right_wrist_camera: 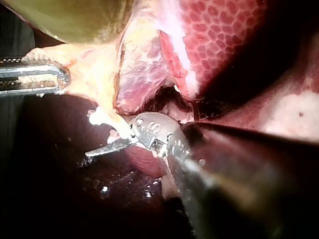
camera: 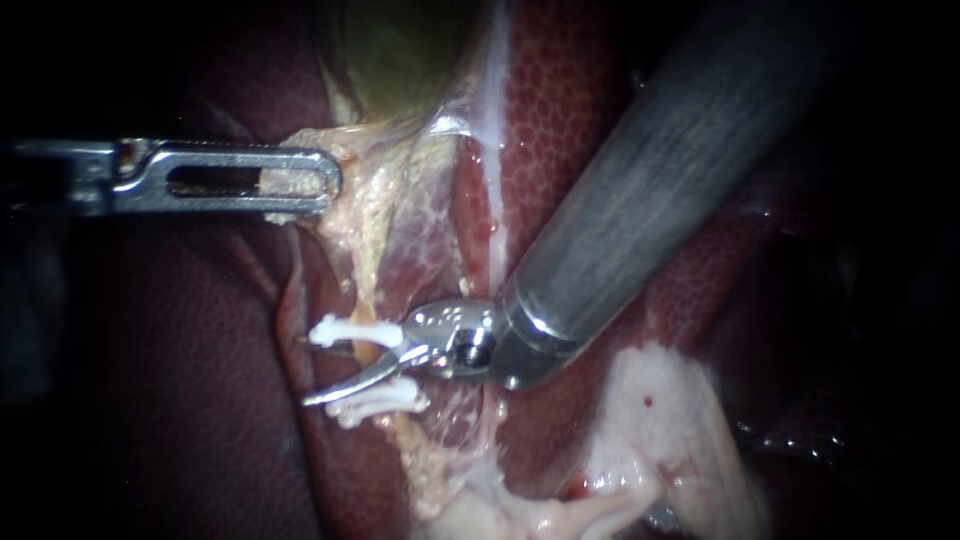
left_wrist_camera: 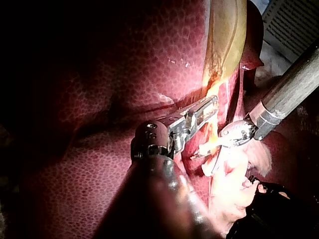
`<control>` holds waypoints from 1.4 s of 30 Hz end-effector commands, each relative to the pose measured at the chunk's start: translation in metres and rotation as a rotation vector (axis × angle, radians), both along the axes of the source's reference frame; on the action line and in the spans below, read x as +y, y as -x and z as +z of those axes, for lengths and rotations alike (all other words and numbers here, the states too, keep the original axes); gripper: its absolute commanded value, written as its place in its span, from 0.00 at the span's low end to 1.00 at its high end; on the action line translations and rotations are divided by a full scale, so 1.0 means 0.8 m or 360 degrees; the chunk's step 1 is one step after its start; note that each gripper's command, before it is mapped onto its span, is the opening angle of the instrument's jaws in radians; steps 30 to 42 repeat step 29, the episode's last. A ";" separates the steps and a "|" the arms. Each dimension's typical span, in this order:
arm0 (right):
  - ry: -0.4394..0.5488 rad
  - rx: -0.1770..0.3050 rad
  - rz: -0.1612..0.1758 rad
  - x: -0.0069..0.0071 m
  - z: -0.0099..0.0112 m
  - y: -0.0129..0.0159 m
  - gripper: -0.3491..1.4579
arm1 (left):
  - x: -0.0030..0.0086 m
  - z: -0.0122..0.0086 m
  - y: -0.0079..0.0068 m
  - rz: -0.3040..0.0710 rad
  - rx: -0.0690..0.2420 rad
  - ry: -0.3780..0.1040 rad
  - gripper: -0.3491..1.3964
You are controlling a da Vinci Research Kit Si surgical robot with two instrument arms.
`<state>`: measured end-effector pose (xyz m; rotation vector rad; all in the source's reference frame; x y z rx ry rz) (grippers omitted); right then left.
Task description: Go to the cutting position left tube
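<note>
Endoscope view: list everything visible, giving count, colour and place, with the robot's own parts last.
gallbladder: one, greenish yellow, top centre.
liver: one, dark red, behind and around everything.
pale tissue: one sheet, cream, hanging below the gallbladder.
clips: three, white, across the pale tissue, one above the scissor blade, two just below.
left instrument: one, silver, jaws shut on the pale tissue.
right instrument: one, grey shaft, jaws open at the clips.

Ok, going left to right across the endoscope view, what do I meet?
Left instrument, jaws shut on yellowish tissue → three white clips → shaft of the right instrument, whose open jaws overlap the clips → whitish tissue.
</note>
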<state>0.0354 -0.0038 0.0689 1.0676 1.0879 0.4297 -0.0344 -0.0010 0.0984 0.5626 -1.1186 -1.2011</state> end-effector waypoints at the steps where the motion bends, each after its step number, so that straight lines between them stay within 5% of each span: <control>1: 0.0006 -0.0003 0.0015 0.0003 0.0001 -0.0001 0.00 | 0.0000 0.0000 0.0000 -0.0001 0.0001 0.0000 0.00; 12: 0.0008 0.0013 0.0019 0.0004 0.0026 0.0002 0.00 | 0.0000 -0.0001 -0.0002 0.0000 0.0001 0.0000 0.00; 42: 0.0001 0.0019 0.0011 0.0004 0.0015 0.0005 0.00 | 0.0000 -0.0001 -0.0001 -0.0001 0.0001 0.0000 0.00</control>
